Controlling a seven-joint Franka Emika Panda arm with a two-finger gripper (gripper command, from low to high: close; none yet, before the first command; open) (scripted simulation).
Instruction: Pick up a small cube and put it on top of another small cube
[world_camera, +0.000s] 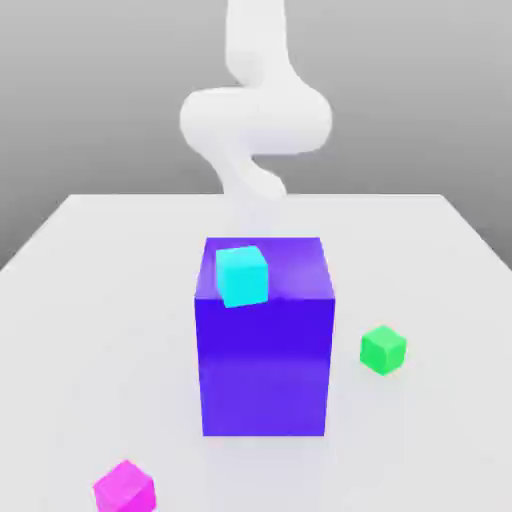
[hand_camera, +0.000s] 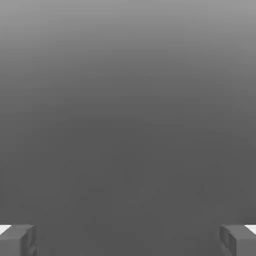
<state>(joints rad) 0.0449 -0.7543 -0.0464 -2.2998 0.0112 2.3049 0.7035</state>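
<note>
The small magenta cube (world_camera: 125, 489) lies on the white table (world_camera: 90, 300) near its front edge, at the exterior view's left. The small green cube (world_camera: 383, 349) rests on the table to the right of the big blue block. My white arm (world_camera: 254, 120) rises behind the block, far from both cubes. In the hand view my gripper (hand_camera: 128, 240) stands open, its two grey fingertips (hand_camera: 17, 240) wide apart with nothing between them, facing plain grey background.
A big blue block (world_camera: 265, 340) stands in the table's middle, between the two small cubes. A cyan cube (world_camera: 242, 275) sits on its top, near the left front corner.
</note>
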